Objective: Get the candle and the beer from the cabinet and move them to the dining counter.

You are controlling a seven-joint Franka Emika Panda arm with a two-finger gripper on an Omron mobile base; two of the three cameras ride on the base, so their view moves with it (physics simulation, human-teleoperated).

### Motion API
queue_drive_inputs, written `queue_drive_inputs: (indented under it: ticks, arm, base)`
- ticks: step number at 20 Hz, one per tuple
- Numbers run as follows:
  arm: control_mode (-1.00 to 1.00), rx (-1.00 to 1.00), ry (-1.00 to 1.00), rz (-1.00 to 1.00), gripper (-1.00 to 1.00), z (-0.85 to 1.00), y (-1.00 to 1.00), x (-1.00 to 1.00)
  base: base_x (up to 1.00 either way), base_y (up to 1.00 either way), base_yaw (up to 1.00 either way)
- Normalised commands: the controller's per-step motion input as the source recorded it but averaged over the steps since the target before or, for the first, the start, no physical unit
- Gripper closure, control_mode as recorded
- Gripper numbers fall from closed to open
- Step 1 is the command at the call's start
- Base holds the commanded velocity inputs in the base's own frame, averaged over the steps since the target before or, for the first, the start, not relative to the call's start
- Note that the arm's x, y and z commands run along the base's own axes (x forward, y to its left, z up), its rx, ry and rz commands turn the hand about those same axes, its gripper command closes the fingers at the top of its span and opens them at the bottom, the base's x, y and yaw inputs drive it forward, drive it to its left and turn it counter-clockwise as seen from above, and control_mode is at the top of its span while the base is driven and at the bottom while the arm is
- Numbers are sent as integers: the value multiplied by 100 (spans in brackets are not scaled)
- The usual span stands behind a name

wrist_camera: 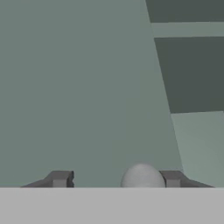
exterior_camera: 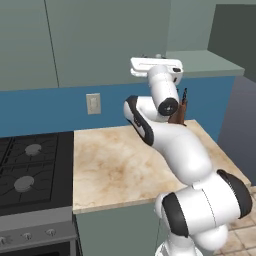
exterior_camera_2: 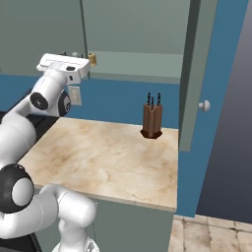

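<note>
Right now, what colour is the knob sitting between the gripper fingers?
Pale grey, almost white. The knob shows best in the hand view, against the grey-green cabinet door.

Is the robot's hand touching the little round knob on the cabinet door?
Cannot tell. In the hand view the knob sits between the jaws, right beside the right fingertip, with a wide gap to the left one. The gripper is open, but contact isn't plain.

Base views flank worktop (exterior_camera: 120,165), hand view close on cabinet (wrist_camera: 78,87)
</note>
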Motion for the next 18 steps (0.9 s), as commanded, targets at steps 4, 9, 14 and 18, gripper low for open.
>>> queue_drive_inputs:
  ticks: [4, 9, 14, 18]
  arm:
    - [-100, 0, 5, 0, 100, -2, 9, -3]
    - [-100, 0, 5, 0, 100, -7, 20, -6]
    - [-100, 0, 0, 0, 100, -4, 20, -27]
    - [-100, -1, 0, 0, 100, 0, 29, -55]
  base:
    - [0, 0, 0]
    - [0, 0, 0]
    - [0, 0, 0]
    - [0, 0, 0]
